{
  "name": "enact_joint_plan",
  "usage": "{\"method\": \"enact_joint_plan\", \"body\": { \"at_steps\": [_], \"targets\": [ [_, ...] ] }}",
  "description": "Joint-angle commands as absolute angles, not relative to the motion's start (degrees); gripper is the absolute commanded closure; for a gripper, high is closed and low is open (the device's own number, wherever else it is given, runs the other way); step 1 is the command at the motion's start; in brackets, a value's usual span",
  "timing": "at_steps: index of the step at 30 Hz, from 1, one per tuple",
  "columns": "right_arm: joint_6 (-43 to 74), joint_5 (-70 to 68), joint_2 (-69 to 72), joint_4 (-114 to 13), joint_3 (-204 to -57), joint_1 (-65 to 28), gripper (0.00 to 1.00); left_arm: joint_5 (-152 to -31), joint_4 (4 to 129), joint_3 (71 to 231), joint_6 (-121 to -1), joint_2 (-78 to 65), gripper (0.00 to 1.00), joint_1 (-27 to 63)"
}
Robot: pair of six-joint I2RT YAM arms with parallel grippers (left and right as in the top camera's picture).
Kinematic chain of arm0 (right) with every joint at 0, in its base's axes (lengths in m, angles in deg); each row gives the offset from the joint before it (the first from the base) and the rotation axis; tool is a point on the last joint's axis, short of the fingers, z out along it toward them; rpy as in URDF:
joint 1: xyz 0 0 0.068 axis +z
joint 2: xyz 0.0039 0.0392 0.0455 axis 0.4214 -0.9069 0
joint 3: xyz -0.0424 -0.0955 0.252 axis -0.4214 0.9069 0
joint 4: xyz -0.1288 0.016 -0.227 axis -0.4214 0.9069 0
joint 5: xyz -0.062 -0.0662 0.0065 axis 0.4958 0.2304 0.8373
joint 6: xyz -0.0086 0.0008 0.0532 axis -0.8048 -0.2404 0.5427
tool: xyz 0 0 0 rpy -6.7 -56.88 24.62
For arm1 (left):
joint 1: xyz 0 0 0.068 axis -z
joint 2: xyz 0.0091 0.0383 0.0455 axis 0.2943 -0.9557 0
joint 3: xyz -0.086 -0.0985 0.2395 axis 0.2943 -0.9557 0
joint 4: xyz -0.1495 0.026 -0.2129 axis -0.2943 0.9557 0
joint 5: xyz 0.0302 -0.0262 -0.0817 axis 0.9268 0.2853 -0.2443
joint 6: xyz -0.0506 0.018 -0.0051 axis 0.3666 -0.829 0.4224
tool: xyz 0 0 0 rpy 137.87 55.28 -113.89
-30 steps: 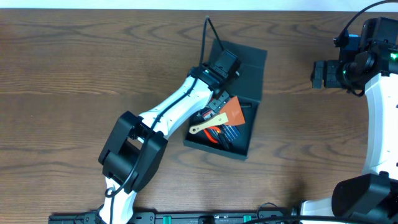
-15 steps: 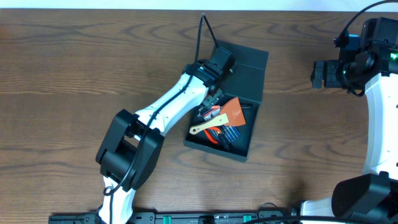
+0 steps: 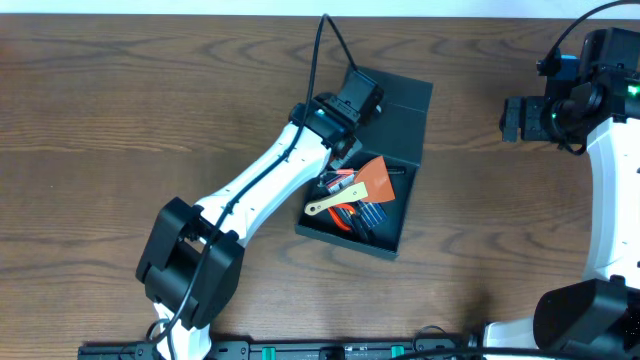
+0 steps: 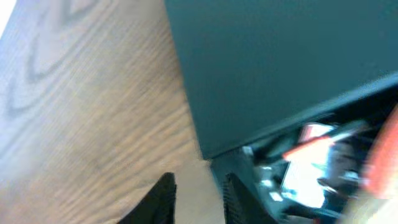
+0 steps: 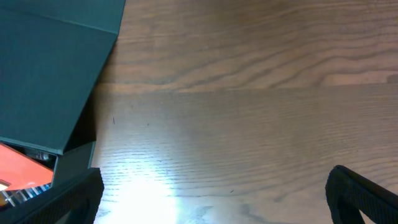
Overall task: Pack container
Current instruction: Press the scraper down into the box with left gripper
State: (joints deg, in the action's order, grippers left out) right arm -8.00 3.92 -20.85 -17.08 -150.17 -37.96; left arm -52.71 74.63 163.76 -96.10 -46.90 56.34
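The container (image 3: 401, 238), a dark teal box, lies mid-table with its flap lid (image 3: 398, 112) folded open at the far side. Inside lie an orange piece (image 3: 376, 180), a yellow-handled tool (image 3: 333, 205) and several dark pens. My left gripper (image 3: 343, 153) hangs over the box's left edge, by the hinge. In the left wrist view the left gripper (image 4: 199, 198) is all but shut: only a narrow strip of bare table shows between its fingers, beside the box corner (image 4: 217, 168). My right gripper (image 3: 511, 118) stays far right, and the right wrist view shows this gripper (image 5: 214, 193) wide open over bare wood.
The box lid (image 5: 50, 74) and a bit of the orange piece (image 5: 22, 162) show at the left of the right wrist view. The left arm (image 3: 255, 195) slants across the table from the front left. The right arm's base (image 3: 580, 315) stands at the front right.
The left gripper's fingers have closed to a narrow gap, and its arm has shifted a little left and away along the box's left edge. The right arm has not moved.
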Motion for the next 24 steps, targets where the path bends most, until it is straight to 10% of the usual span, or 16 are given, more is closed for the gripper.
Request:
{"method": "enact_joint_plan", "body": {
  "at_steps": [1,3,24],
  "targets": [
    [-8.04,3.68,-21.11,-17.08,-150.17,-38.40,0.01,-58.27,75.13,164.00,-92.58,-46.44,0.81,57.30],
    [-8.04,3.68,-21.11,-17.06,-150.17,-38.40,0.01,-58.66,75.04,163.92,-92.34,-46.53,0.94,57.60],
    [-8.02,3.44,-21.11,-17.04,-150.17,-38.40,0.01,-65.06,75.37,162.30,-90.24,-50.88,0.94,58.46]
  ]
}}
